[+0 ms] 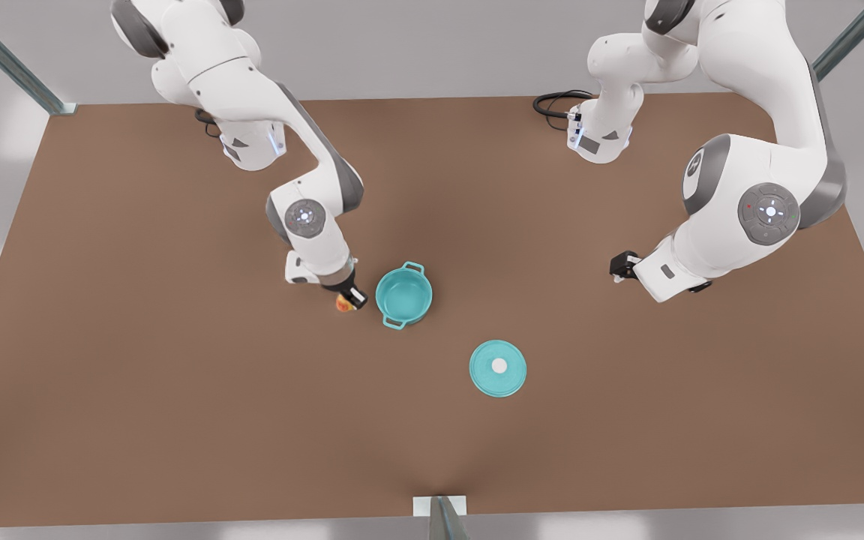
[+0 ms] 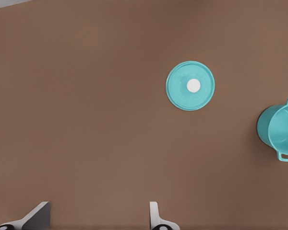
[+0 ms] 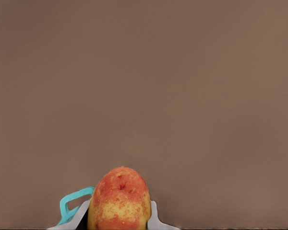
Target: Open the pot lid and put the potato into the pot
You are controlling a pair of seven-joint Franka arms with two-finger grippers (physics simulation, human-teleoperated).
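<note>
The teal pot stands uncovered near the table's middle, with nothing inside it. Its lid, a flat teal disc with a white knob, lies on the table toward the front view's right of the pot. My right gripper is just to the front view's left of the pot, shut on the yellow-orange, red-blotched potato. In the right wrist view the potato sits between the fingers, with a pot handle behind it. My left gripper waits at the front view's right, open, looking at the lid and pot.
The brown table is bare around the pot and lid. A black cable lies by the arm base at the back. Metal frame posts stand at the table's edges.
</note>
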